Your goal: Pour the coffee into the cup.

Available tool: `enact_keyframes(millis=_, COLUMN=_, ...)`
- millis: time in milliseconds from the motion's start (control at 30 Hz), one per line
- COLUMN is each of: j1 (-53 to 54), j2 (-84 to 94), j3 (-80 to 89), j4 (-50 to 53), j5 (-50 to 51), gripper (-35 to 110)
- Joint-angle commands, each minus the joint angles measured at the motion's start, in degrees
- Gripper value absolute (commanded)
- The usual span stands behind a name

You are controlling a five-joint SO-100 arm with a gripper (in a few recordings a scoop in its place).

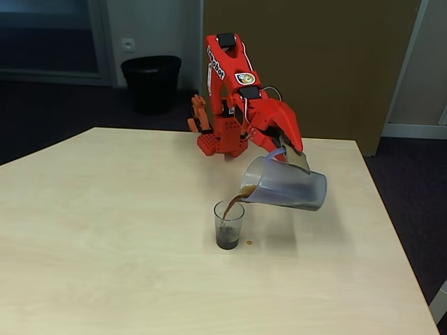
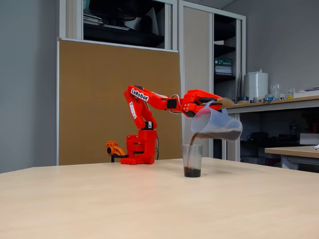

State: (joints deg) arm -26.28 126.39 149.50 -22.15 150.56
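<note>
A: Where is the cup (image 1: 228,225) to be found?

B: It is seen upright on the table (image 1: 105,230), about the middle of it in a fixed view, directly under the spout of the jug (image 1: 288,185). In the other fixed view the cup (image 2: 192,160) is set in front of the arm's base, a little to the right of it.

A: And the coffee (image 1: 227,241)?

B: A dark layer is collected in the bottom of the cup. A thin brown stream is seen running from the jug's spout down into the cup, and more dark liquid is held along the lower side of the jug (image 2: 216,125).

A: How is the jug held?

B: It is tipped well over, spout down and to the left in both fixed views, and is kept clear of the table. The gripper (image 1: 292,152) is clamped on the jug's flat handle at its upper edge. The same hold is shown from the side (image 2: 215,103).

A: What else is noted?

B: The red arm (image 2: 149,102) is stretched out from its base at the table's far edge. A small yellowish spot (image 1: 249,243) is seen on the table just right of the cup. A black bin (image 1: 151,82) is placed on the floor behind the table.
</note>
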Motion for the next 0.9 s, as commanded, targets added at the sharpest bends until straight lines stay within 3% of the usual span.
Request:
enact_keyframes(millis=0, j1=-0.4, j2=3.3, j3=-0.3, j4=-2.5, j5=1.6, gripper=0)
enact_keyframes(millis=867, j1=0.4, j2=3.4, j3=0.3, j4=-4.4, j5=4.9, gripper=0)
